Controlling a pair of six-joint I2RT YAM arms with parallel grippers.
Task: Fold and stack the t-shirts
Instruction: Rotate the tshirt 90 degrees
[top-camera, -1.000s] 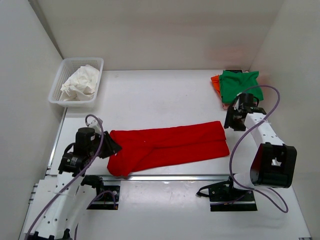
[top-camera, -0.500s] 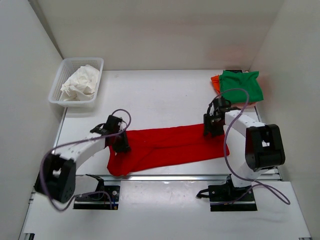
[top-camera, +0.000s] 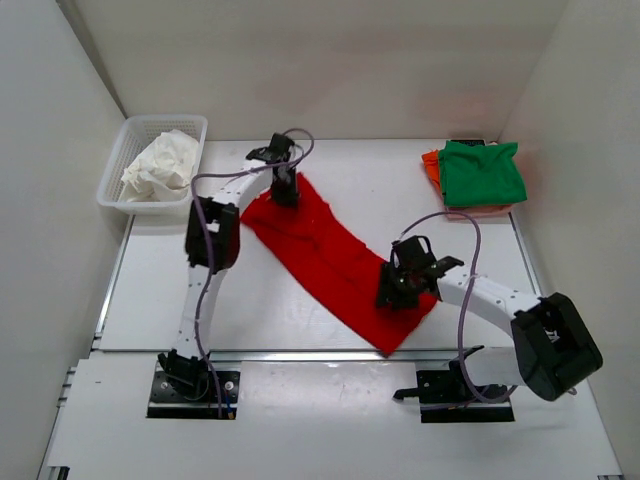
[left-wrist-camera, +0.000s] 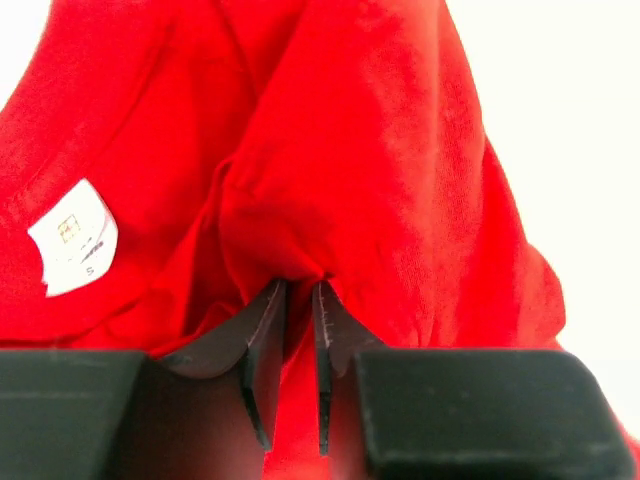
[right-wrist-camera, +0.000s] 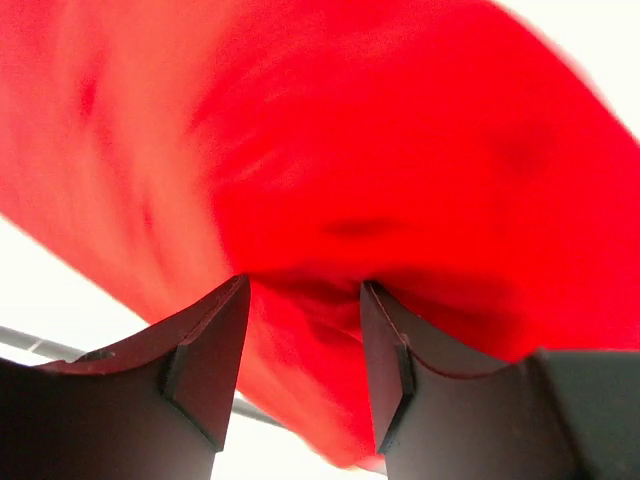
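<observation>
While the left gripper (top-camera: 287, 193) pinches a thin fold of the red shirt (top-camera: 330, 255) at its far end, the right gripper (top-camera: 393, 296) clamps a thicker bunch near the front. Shirt stretched diagonally between them, green stack (top-camera: 482, 175) well apart, far right.

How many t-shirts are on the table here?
At least 4: red t-shirt stretched diagonally mid-table; green t-shirt folded at far right; orange and pink t-shirts peeking from beneath it. Others may be hidden in that stack.

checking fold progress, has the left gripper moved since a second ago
Yes. The left gripper went from the near edge toward the back, now level with the basket, pulling the red shirt along.
</observation>
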